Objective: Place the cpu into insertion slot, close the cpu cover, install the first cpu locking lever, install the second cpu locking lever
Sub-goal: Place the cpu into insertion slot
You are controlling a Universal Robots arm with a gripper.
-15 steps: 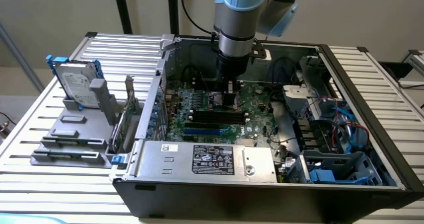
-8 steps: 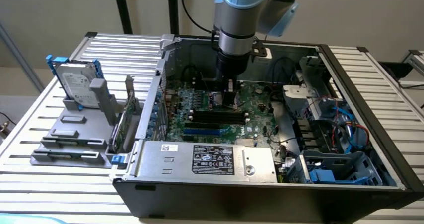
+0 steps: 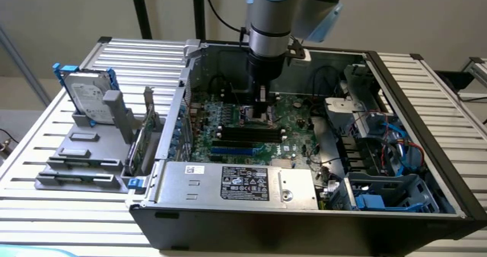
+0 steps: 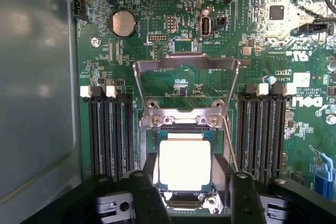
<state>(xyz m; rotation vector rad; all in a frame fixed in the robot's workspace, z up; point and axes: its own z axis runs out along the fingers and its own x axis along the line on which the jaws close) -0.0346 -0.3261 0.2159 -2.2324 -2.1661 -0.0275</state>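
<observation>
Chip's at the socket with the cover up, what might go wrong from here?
The cpu may not sit flat in the insertion slot; shutting the open cpu cover on it could damage it. The jaws stand close on either side of the cpu, so a skewed retreat could nudge it.

light: soft, even | glare: cpu point(image 4: 185, 163) washed white | shadows: faint

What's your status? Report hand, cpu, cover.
Hand open, astride cpu. Cpu in slot. Cover up. Nothing in the way.
</observation>
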